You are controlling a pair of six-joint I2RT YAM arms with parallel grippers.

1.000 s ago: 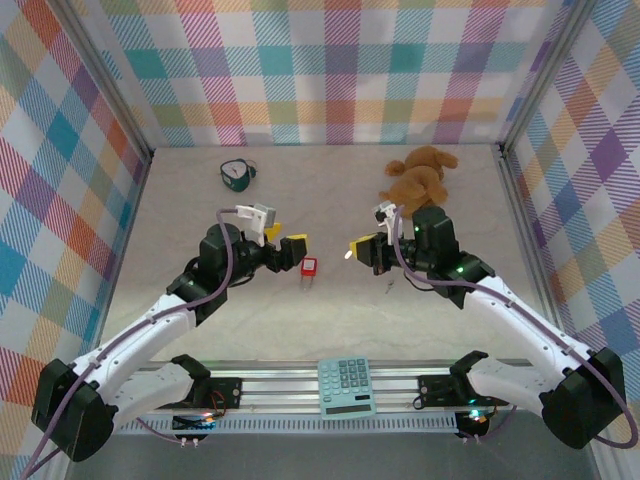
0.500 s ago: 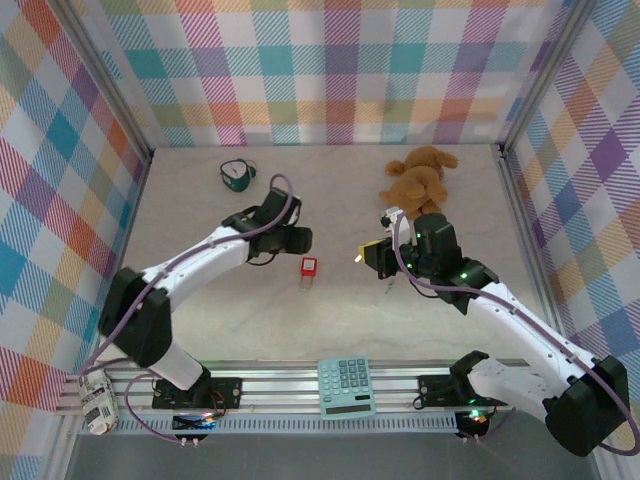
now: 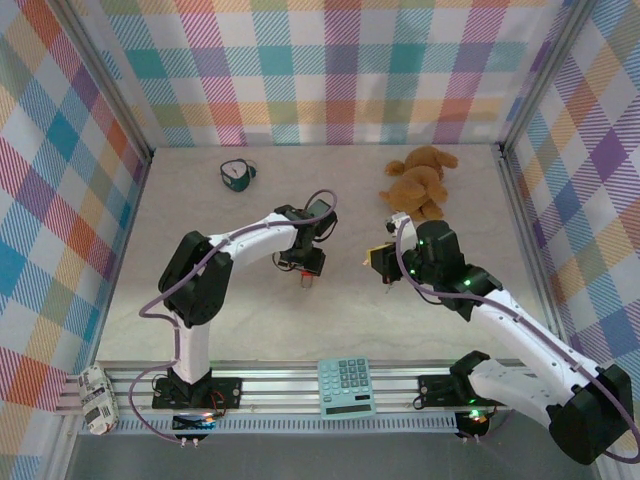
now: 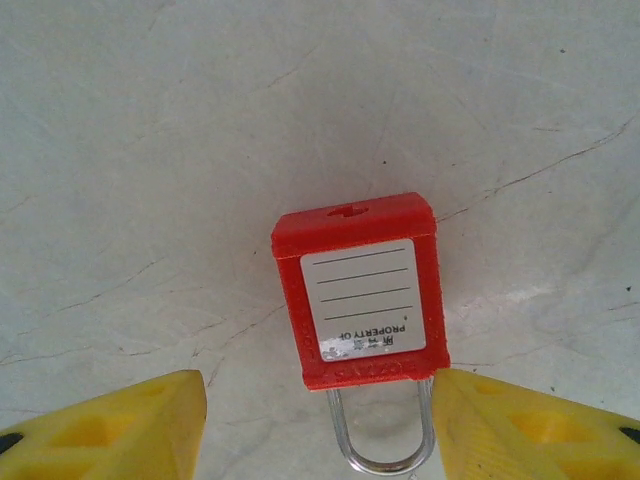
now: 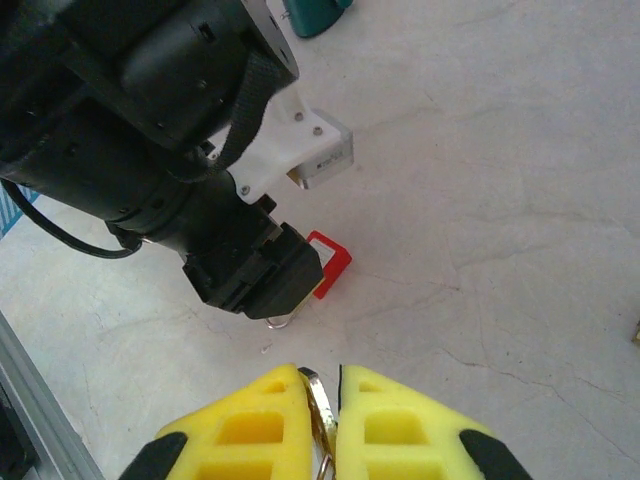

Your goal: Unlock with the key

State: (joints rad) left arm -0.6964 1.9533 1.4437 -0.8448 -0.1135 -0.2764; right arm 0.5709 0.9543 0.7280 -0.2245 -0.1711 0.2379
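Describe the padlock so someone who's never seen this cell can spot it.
Near the middle of the pale marbled table, right under the left gripper, lies the padlock: a small red block with a white label and silver shackle. Nothing else there is red: the calculator is teal, the teddy bear brown.

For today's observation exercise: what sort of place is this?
Probably a robot test booth: colourful plaid fabric walls around a pale marbled tabletop, two white-and-black robot arms on a silver metal rail.

Red padlock (image 4: 355, 290) body reads matt moulded plastic, its label (image 4: 362, 298) slick white paper, shackle (image 4: 338, 425) bright polished metal; tabletop (image 4: 150, 150) dull, stone-look, finely veined; key (image 5: 314, 395) glinting metal
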